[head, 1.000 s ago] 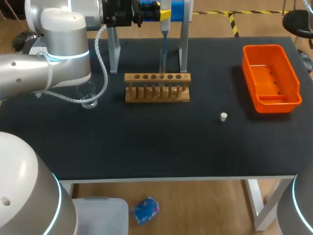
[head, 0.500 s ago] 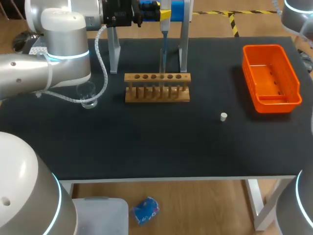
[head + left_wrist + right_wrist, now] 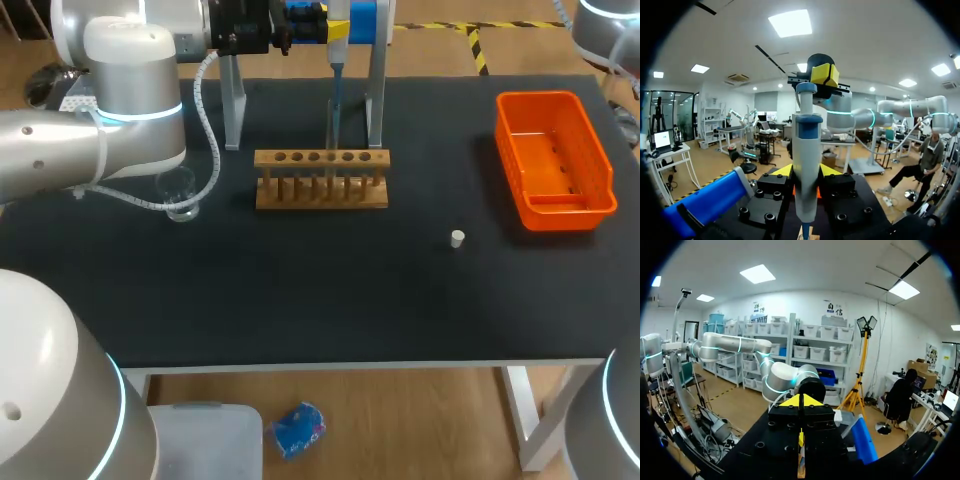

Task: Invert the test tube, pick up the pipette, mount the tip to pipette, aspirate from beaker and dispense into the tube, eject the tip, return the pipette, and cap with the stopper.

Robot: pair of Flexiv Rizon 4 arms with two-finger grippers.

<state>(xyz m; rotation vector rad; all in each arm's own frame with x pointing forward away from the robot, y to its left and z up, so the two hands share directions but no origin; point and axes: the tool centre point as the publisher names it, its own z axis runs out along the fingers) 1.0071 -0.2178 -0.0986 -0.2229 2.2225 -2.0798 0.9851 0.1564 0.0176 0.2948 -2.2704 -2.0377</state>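
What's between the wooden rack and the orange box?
Only the small white stopper, on the black table a little nearer the front, seen in the head view.

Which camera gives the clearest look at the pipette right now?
The left wrist view: the pipette stands upright and large, right ahead of the camera. The head view catches only its lower body and thin shaft behind the rack. The right wrist view does not show it.

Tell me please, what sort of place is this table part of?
Most likely a chemistry-style workbench set up for robot practice: the black table holds a wooden test tube rack and a glass beaker, and my left gripper holds a pipette above it.
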